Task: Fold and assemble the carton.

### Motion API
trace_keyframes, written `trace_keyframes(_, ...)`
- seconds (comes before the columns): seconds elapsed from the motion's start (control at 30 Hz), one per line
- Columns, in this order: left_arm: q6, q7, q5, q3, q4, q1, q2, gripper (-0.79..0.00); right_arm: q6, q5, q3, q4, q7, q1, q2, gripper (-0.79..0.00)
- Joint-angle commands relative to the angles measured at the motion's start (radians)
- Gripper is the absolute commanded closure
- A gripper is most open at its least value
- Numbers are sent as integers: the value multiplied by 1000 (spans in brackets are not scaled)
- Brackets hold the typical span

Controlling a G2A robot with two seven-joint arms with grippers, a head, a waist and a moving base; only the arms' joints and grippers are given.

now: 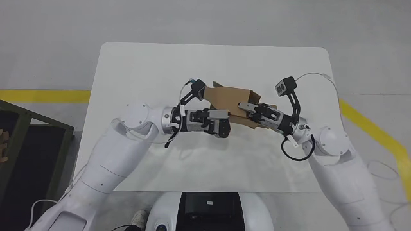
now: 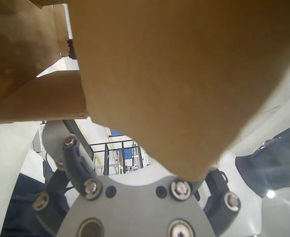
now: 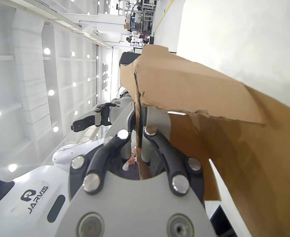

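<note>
1. The right gripper (image 3: 138,130) has its 2 fingers (image 3: 122,136) drawn together on a thin cardboard panel, which stands edge-on in the narrow slot between them.
2. That panel belongs to the carton (image 3: 184,87), so the right gripper is clamped on the carton's side nearest the right arm.
3. The left gripper (image 1: 220,123) lies against the opposite end of the carton. In the left wrist view the cardboard covers most of it, but it is open, not closed on the carton.
4. The carton is plain brown cardboard, partly opened into a box shape with loose flaps. 1 flap in the right wrist view has a ragged, torn-looking edge.
5. In the left wrist view 1 broad panel (image 2: 159,62) hangs close over the gripper's base, with more flaps folded behind it.
6. In the top view the carton (image 1: 231,97) sits between the 2 grippers, over the middle of the table (image 1: 160,70). Whether its underside touches the tabletop cannot be told.
7. The 2 arms come in from opposite sides, the left from the table's left, the right from its right, and meet at the carton.
8. The table is white with rounded corners.
9. It stands on a grey floor marked with a yellow line (image 1: 42,95), and a dark crate (image 1: 29,154) stands beside its left edge.
</note>
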Motion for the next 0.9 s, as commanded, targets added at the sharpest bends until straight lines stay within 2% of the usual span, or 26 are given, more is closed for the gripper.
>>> trace_keyframes(0.0, 1, 0, 1, -4, -2, 3, 1, -785, 1, -2, -1, -2, -1, -2, 0, 0)
trace_keyframes(0.87, 12, 5, 19, -50, -24, 31, 10, -785, 10, -7, 1, -9, 8, -18, -1, 0)
